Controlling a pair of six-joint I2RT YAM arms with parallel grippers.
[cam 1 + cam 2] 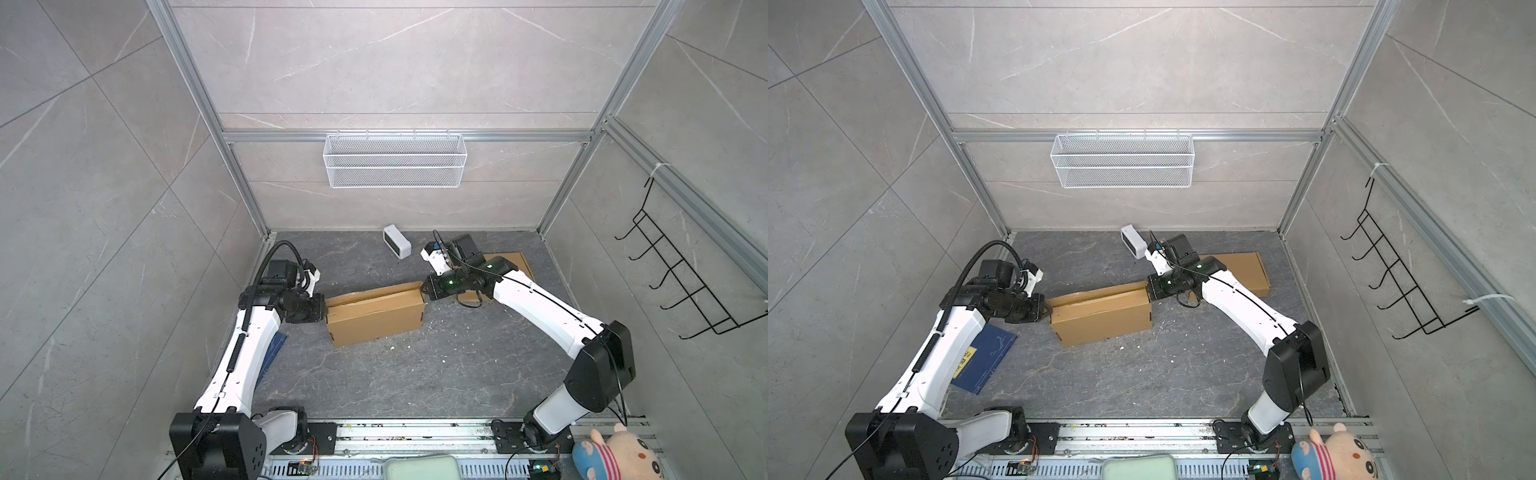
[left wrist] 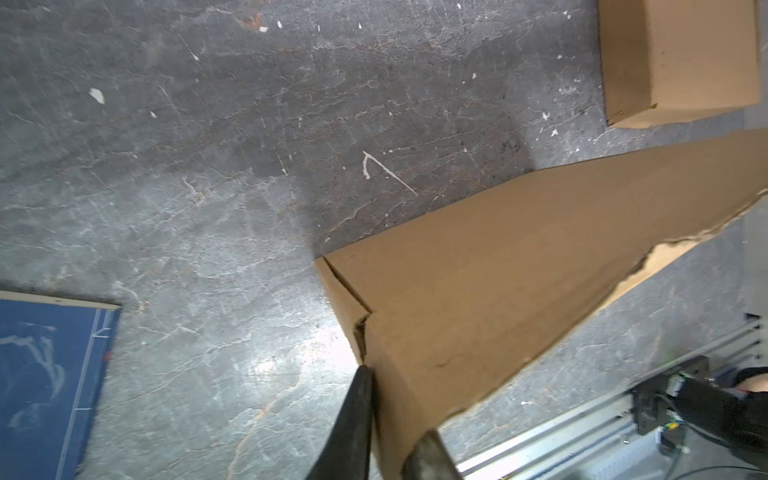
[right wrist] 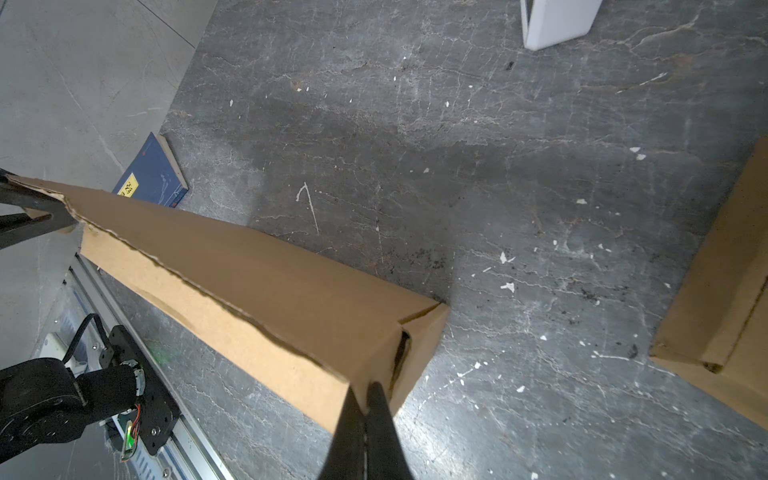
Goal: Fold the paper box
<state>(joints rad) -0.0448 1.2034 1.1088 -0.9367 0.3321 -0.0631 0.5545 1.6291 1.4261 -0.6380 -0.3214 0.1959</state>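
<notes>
The left gripper point(image 2: 397, 401) and right gripper point(image 3: 365, 390) each pinch an end of the paper box point(image 1: 374, 320). A blue book point(image 1: 984, 357), a white gadget point(image 1: 397, 242) and a second box point(image 1: 515, 262) lie nearby on the dark stone table point(image 1: 415, 374).

paper box point(image 1: 374, 320): matt brown cardboard, rough torn edge | floor point(image 1: 415, 374): dark stone-look, faint sheen, maybe laminate

This is looking like a robotics lab test cell: aluminium frame posts point(image 1: 211, 104) are enclosing grey stone-look panels point(image 1: 374, 62), two white arms point(image 1: 249, 357) are standing bolted to a slotted rail point(image 1: 415, 432), and a wire basket point(image 1: 395, 160) is hanging behind.
</notes>
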